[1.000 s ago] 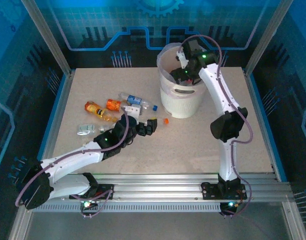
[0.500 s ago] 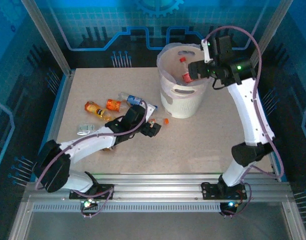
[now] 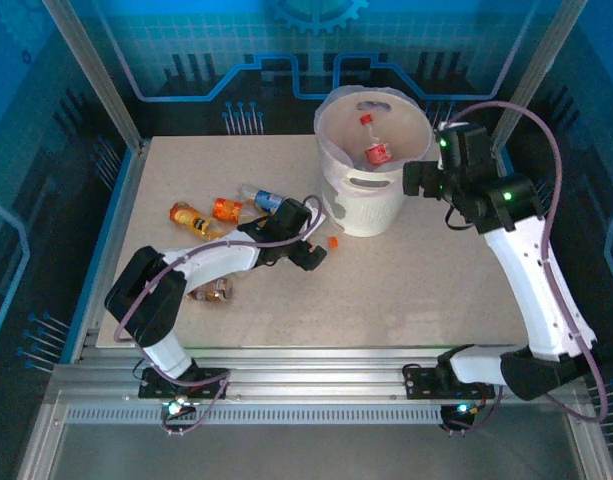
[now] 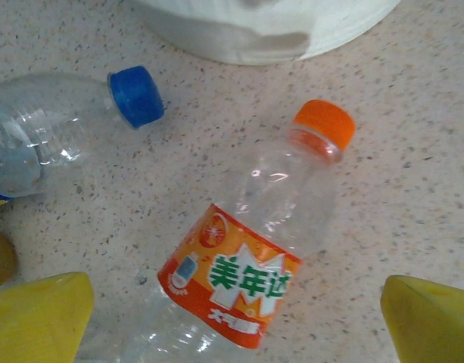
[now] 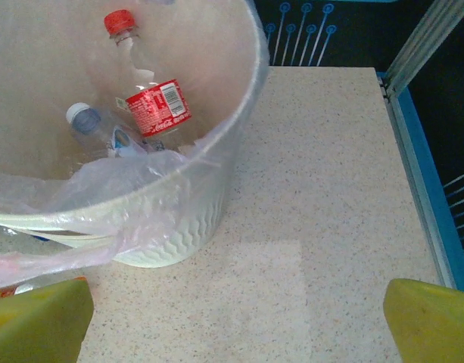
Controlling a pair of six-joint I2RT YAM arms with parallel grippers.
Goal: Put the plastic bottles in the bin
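Bottles lie loose on the left half of the tabletop (image 3: 416, 290). Two orange bottles (image 3: 226, 209) sit toward the left edge, and a clear blue-capped bottle (image 4: 42, 136) lies just left of the one being approached.

The left gripper (image 4: 235, 333) hangs over the orange-capped bottle (image 4: 247, 280). Its yellow fingertips (image 4: 38, 314) are spread wide and pinch nothing, and the bottle's lower body lies between them. The bottle's long axis runs diagonally through the gap, with the cap pointing away toward the bin (image 3: 366, 205), so the wrist probably needs a small turn before the pads can close squarely across the body. The bottle is thin, smooth clear plastic with a glossy orange label. It is round, so it will likely dent under pressure and roll on the speckled surface.

The bin stands near the middle of the far edge. It is white and translucent, with a filmy liner (image 5: 103, 181) draped over its rim. Inside it are a red-labelled cola bottle (image 5: 157, 106) and a pale-capped clear bottle (image 5: 91, 125).

The right gripper (image 5: 235, 321) hovers beside the bin's right wall with its jaws apart and empty. The bin stands between it and the loose bottles, so the left arm is clearly the nearer one.
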